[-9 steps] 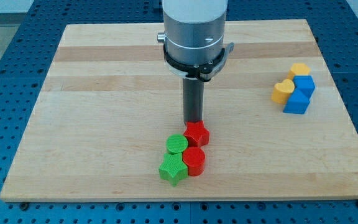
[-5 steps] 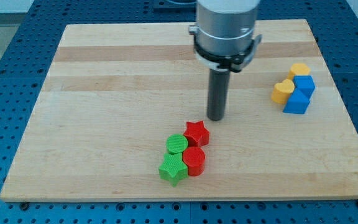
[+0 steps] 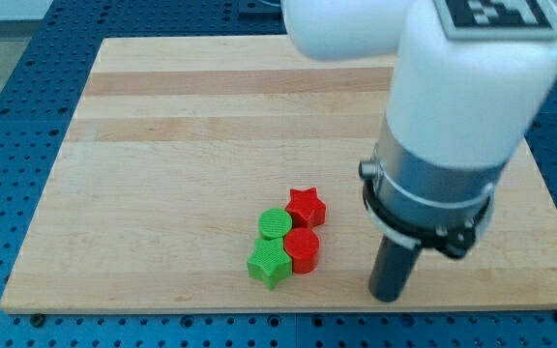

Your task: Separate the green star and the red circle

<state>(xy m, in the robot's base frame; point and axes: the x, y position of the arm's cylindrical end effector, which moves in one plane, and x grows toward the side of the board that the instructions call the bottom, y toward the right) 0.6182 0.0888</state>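
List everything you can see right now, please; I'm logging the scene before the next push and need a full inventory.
green star: 1, green, view's bottom centre, touching the red circle on its right
red circle: 1, red, just right of the green star
green circle: 1, green, above the green star
red star: 1, red, top of the cluster, right of the green circle
wooden board: 1, light wood, fills most of the view
blue perforated table: 1, blue, around the board
arm: 1, white and grey, view's right, hiding anything behind it
my tip: 1, dark, right of the cluster, apart from every block
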